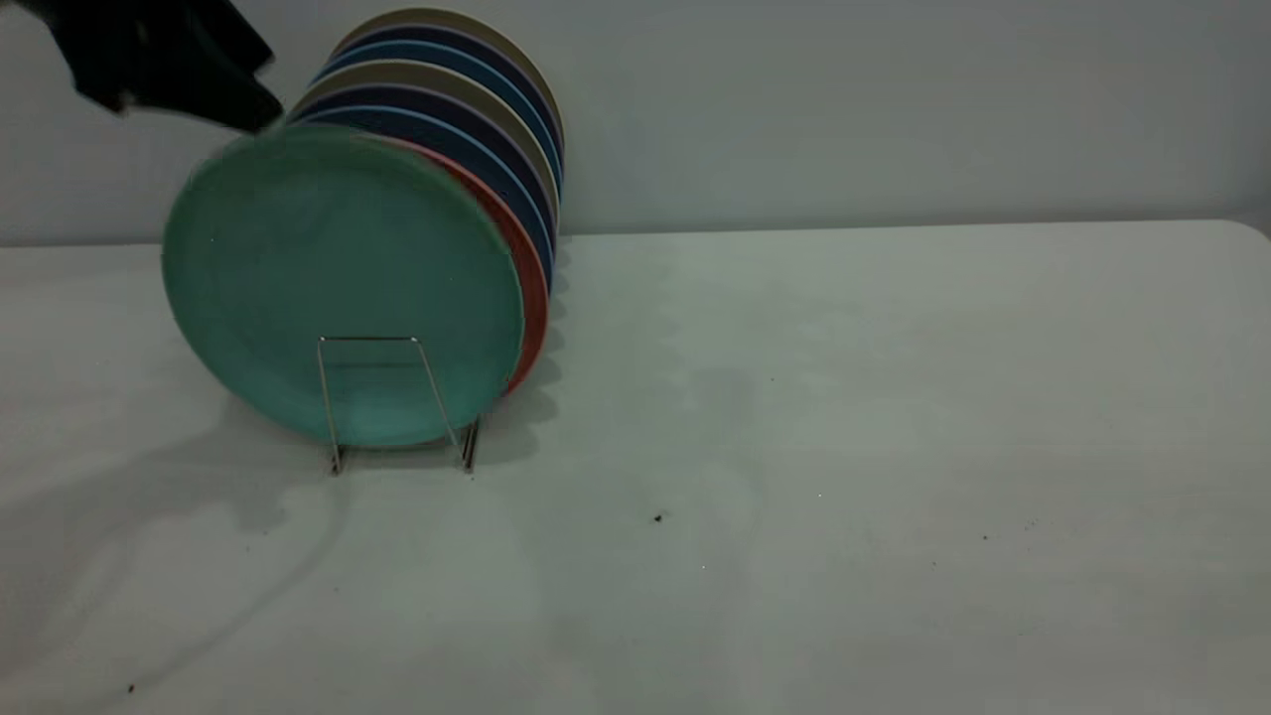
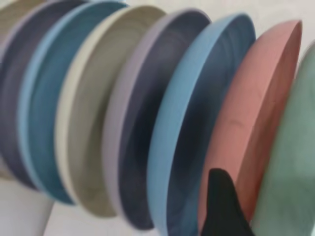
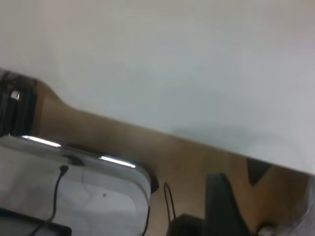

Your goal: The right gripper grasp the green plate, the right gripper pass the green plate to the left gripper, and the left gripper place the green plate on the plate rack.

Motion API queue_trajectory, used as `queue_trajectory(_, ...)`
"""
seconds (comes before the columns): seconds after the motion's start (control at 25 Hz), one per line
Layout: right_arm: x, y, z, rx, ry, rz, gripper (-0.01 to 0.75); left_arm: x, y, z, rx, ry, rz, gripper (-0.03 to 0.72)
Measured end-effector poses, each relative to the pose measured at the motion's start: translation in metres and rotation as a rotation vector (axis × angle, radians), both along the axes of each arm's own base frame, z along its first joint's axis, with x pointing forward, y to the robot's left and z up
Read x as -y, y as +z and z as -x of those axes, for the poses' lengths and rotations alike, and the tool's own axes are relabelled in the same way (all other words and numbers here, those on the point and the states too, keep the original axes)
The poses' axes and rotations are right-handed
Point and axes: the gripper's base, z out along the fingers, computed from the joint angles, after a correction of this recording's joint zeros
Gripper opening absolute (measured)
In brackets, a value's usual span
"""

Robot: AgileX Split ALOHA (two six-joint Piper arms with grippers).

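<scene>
While the green plate [image 1: 343,283] stands on edge at the front of the plate rack [image 1: 397,402], the left end effector [image 1: 164,60] hangs just above the plate's upper rim, at the side away from the row of plates behind. Whether it touches the rim cannot be told, but its fingers are spread. The plate leans back against a salmon-pink plate [image 1: 526,283], with one silver wire loop of the rack rising in front of its lower part. Behind the pink plate runs a row of blue and beige plates [image 1: 467,109], all upright in the rack. The rack rests on a pale worktop [image 1: 844,447]. From the left wrist, one black fingertip [image 2: 221,206] shows close before the pink plate [image 2: 251,118], beside the green plate [image 2: 290,167]. The right end effector is outside the exterior view, and its state cannot be told.
</scene>
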Motion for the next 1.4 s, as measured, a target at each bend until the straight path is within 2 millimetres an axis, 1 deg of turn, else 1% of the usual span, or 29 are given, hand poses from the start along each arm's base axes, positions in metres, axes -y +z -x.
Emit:
queue_trajectory(0.04,0.001,-0.002,0.005,0.015,-0.002,-0.003,0.482,-0.001,0.007,0.004,-0.006,0.006,-0.005,0.495)
queue_trajectory(0.12,0.002,0.001,0.012,0.096,-0.006,-0.011,0.482,-0.001,0.02,0.013,-0.011,0.012,-0.015,0.495)
queue_trajectory(0.24,0.003,0.005,0.021,0.199,-0.011,-0.021,0.482,-0.002,0.032,0.022,-0.031,0.02,-0.017,0.495)
queue_trajectory(0.32,0.004,0.004,0.027,0.228,-0.016,-0.022,0.482,-0.002,0.039,0.029,-0.06,0.036,-0.019,0.495)
queue_trajectory(0.4,0.006,0.003,0.033,0.263,-0.036,-0.029,0.482,-0.003,0.053,0.041,-0.09,0.07,-0.016,0.495)
queue_trajectory(0.56,0.01,0.0,0.038,0.31,-0.103,-0.028,0.482,-0.005,0.09,0.079,-0.172,0.187,0.018,0.495)
queue_trajectory(0.6,0.012,-0.001,0.039,0.313,-0.125,-0.025,0.482,-0.006,0.102,0.094,-0.208,0.239,0.033,0.495)
queue_trajectory(0.76,0.014,-0.001,0.038,0.317,-0.16,-0.018,0.482,-0.01,0.134,0.144,-0.33,0.454,0.075,0.495)
queue_trajectory(0.88,0.014,-0.001,0.038,0.319,-0.16,-0.017,0.482,-0.014,0.154,0.17,-0.29,0.621,0.136,0.495)
queue_trajectory(0.96,0.014,-0.001,0.038,0.32,-0.157,-0.017,0.482,-0.016,0.161,0.19,-0.267,0.68,0.164,0.493)
queue_trajectory(1.04,0.014,0.0,0.04,0.33,-0.135,-0.022,0.482,-0.015,0.16,0.211,-0.253,0.699,0.184,0.49)
queue_trajectory(1.12,0.014,0.0,0.042,0.346,-0.113,-0.027,0.482,-0.015,0.148,0.232,-0.272,0.719,0.194,0.489)
queue_trajectory(1.24,0.014,0.0,0.044,0.358,-0.095,-0.03,0.482,-0.014,0.118,0.264,-0.328,0.766,0.208,0.489)
queue_trajectory(1.28,0.014,0.0,0.044,0.358,-0.095,-0.03,0.482,-0.014,0.104,0.277,-0.355,0.784,0.209,0.489)
queue_trajectory(1.32,0.014,0.0,0.044,0.358,-0.095,-0.03,0.482,-0.014,0.094,0.287,-0.365,0.798,0.214,0.489)
queue_trajectory(1.4,0.014,0.0,0.044,0.357,-0.095,-0.031,0.482,-0.015,0.069,0.305,-0.399,0.837,0.213,0.487)
